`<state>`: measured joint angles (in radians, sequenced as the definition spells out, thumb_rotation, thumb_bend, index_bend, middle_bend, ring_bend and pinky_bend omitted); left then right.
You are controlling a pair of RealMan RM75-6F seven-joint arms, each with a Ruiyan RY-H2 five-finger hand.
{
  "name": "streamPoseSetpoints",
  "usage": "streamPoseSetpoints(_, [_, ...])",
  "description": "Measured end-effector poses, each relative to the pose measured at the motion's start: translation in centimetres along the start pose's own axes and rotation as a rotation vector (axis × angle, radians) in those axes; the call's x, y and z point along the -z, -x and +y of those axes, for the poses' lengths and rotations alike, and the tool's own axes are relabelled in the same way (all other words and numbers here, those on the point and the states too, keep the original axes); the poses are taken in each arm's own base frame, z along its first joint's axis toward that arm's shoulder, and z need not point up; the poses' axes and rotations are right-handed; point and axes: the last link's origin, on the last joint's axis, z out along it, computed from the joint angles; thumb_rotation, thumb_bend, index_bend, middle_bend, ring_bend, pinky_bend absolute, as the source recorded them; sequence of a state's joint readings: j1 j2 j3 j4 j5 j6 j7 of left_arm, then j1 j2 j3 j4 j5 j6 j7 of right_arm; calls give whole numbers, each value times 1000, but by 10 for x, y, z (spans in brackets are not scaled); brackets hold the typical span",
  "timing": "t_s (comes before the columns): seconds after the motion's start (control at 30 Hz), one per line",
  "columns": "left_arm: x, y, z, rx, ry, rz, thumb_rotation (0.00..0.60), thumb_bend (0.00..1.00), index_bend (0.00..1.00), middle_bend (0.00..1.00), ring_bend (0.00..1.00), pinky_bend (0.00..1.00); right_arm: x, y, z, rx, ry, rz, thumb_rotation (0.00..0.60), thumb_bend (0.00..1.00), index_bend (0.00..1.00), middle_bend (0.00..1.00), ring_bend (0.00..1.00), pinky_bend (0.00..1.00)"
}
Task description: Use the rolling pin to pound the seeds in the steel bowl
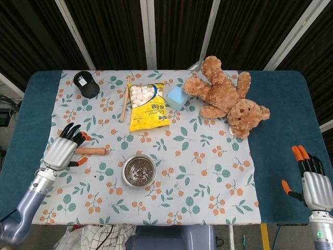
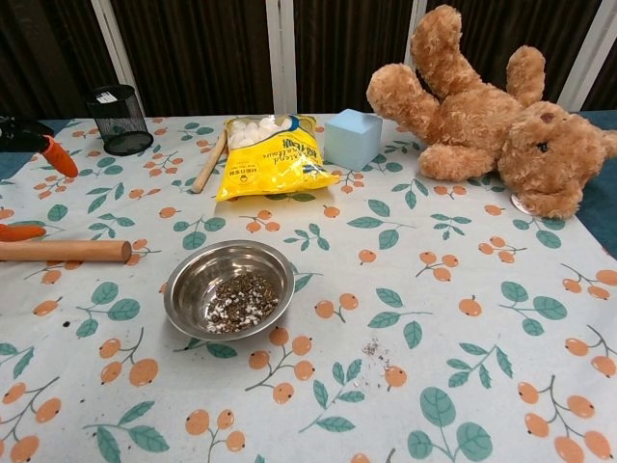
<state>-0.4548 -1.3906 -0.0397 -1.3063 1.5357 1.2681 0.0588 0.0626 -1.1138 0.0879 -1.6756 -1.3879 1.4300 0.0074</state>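
Observation:
The wooden rolling pin (image 1: 93,151) (image 2: 66,251) lies flat on the tablecloth, left of the steel bowl (image 1: 125,171) (image 2: 185,287). Dark and pale crushed seeds (image 1: 139,171) (image 2: 239,302) cover the bowl's bottom. My left hand (image 1: 62,151) is at the pin's left end with its fingers spread and lifted; an orange fingertip (image 2: 21,231) hovers just over the pin. No grip on the pin shows. My right hand (image 1: 314,182) rests open over the blue table margin at the far right, holding nothing.
A yellow marshmallow bag (image 1: 148,105) with a wooden stick (image 1: 125,104) beside it, a blue cube (image 1: 177,97), a teddy bear (image 1: 226,96) and a black mesh cup (image 1: 86,84) line the back. A few seed crumbs (image 2: 374,349) lie right of the bowl.

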Motion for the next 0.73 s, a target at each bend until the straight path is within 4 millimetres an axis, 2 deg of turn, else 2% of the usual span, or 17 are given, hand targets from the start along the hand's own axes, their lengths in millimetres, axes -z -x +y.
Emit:
streamPoseSetpoints(0.07, [5, -5, 1, 21, -17, 24, 600, 204, 269, 202, 62, 2, 0, 0, 0, 7, -6, -3, 600, 359, 0, 0, 0, 0])
streamPoseSetpoints(0.17, [17, -14, 4, 73, -53, 56, 600, 170, 201, 98, 3, 0, 0, 0, -1, 15, -25, -4, 600, 359, 0, 0, 0, 0])
streamPoseSetpoints(0.3, [40, -27, 8, 158, -116, 85, 600, 142, 131, 10, 0, 0, 0, -1, -4, 29, -59, -3, 600, 359, 0, 0, 0, 0])
streamPoseSetpoints(0.4, [70, -40, 6, 178, -182, 96, 600, 132, 79, 0, 0, 0, 0, -2, -4, 43, -81, -4, 600, 360, 0, 0, 0, 0])
streamPoseSetpoints(0.53, [119, -48, -6, 124, -269, 78, 600, 127, 1, 0, 0, 0, 2, -2, -5, 42, -93, -5, 600, 359, 0, 0, 0, 0])
streamPoseSetpoints(0.63, [148, -49, -12, 76, -314, 53, 600, 127, 0, 0, 0, 0, 1, -2, -7, 43, -107, 5, 600, 358, 0, 0, 0, 0])
streamPoseSetpoints(0.73, [167, -47, -16, 48, -348, 38, 600, 127, 0, 0, 0, 0, 0, -3, -8, 44, -112, 9, 600, 359, 0, 0, 0, 0])
